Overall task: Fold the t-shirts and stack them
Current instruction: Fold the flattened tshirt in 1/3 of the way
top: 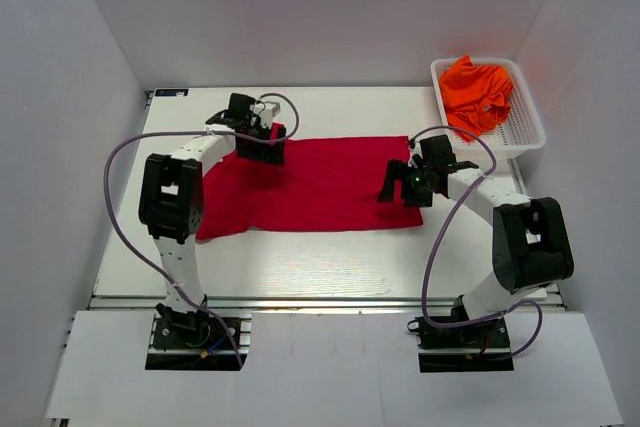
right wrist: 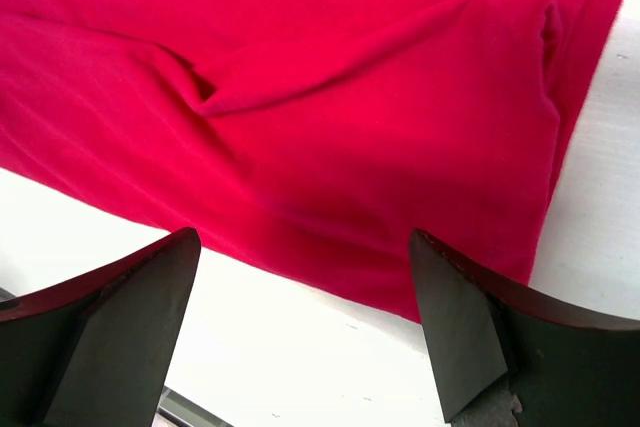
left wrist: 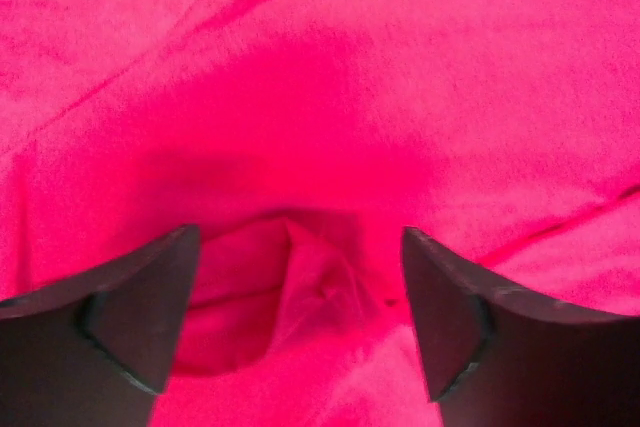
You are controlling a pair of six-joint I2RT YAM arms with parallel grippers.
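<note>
A crimson red t-shirt (top: 320, 185) lies spread across the middle of the white table. My left gripper (top: 268, 147) is open over the shirt's far left part; in the left wrist view (left wrist: 300, 277) its fingers straddle a small raised fold of red cloth (left wrist: 320, 267). My right gripper (top: 400, 190) is open over the shirt's right end; in the right wrist view (right wrist: 305, 297) its fingers hang above the shirt's edge (right wrist: 330, 187) and bare table. Bright orange t-shirts (top: 478, 92) lie bunched in the basket at the back right.
A white plastic mesh basket (top: 527, 127) stands at the table's back right corner. Grey walls enclose the table on the left, the back and the right. The table's front edge (top: 320, 299) runs just ahead of the arm bases.
</note>
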